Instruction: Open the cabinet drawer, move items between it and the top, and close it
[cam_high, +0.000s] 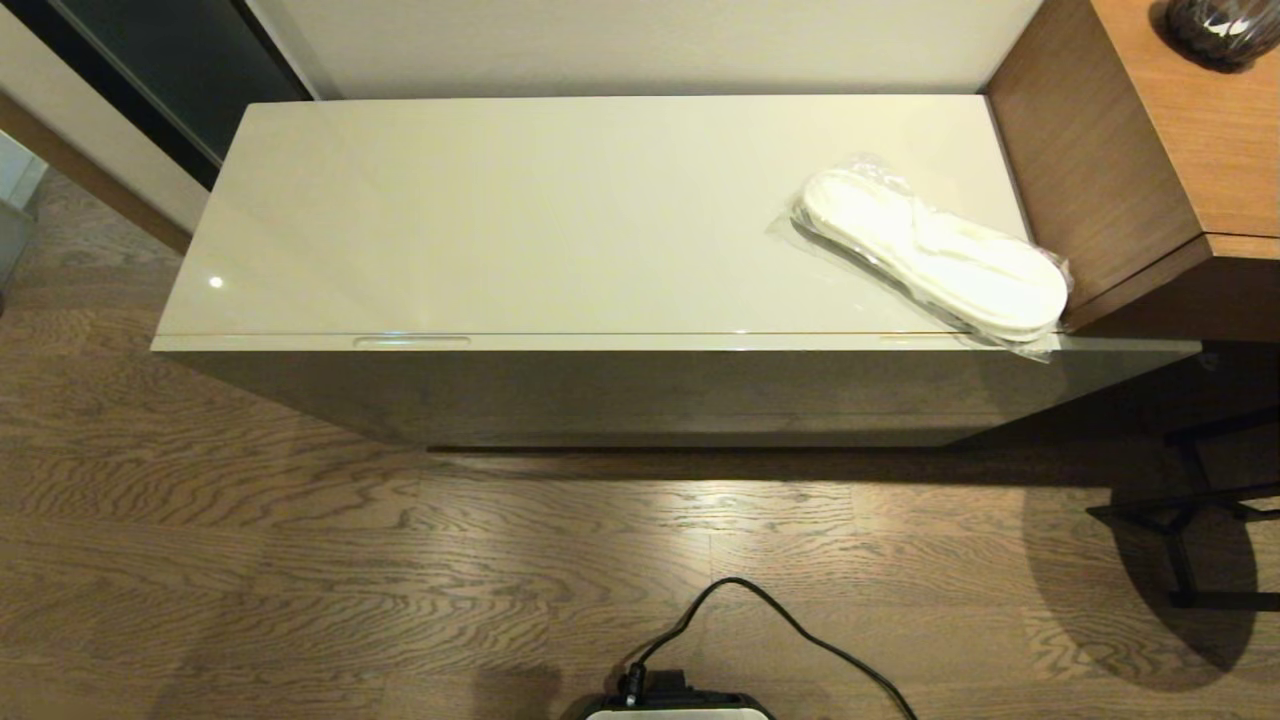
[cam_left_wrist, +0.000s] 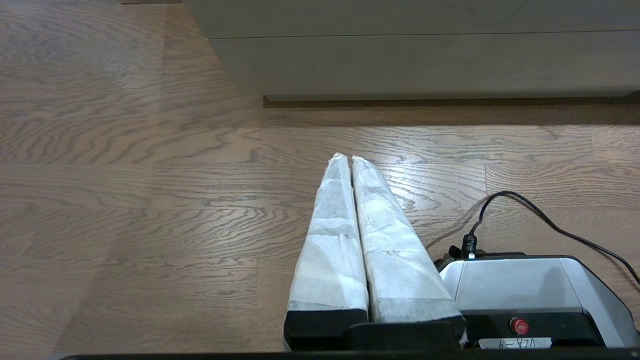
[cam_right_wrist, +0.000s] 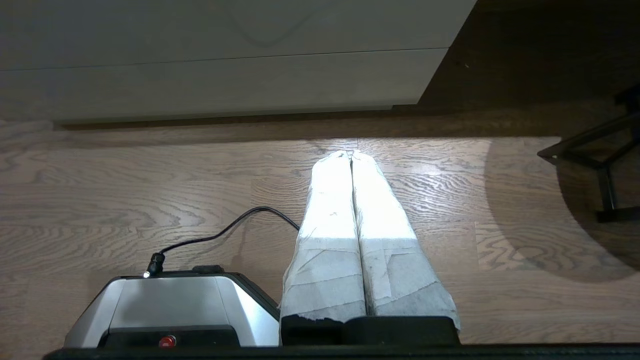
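Cabinet drawer (cam_high: 640, 343) shut. Bagged slippers (cam_high: 935, 252) lie on the top (cam_high: 520, 215), right end (presumably staged for stowing). Left gripper (cam_left_wrist: 346, 159) and right gripper (cam_right_wrist: 351, 154) pressed together, empty, parked above the floor (cam_high: 300, 560).

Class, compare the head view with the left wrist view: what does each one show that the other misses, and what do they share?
Only the head view shows the cabinet's top, the bagged slippers lying near its right end, the drawer's slot handle and the brown wooden unit.

Only the left wrist view shows the left hand, its white-wrapped fingers shut together with nothing between them, low over the floor.

Both show the cabinet front, the wood floor, the robot's base and its black cable.
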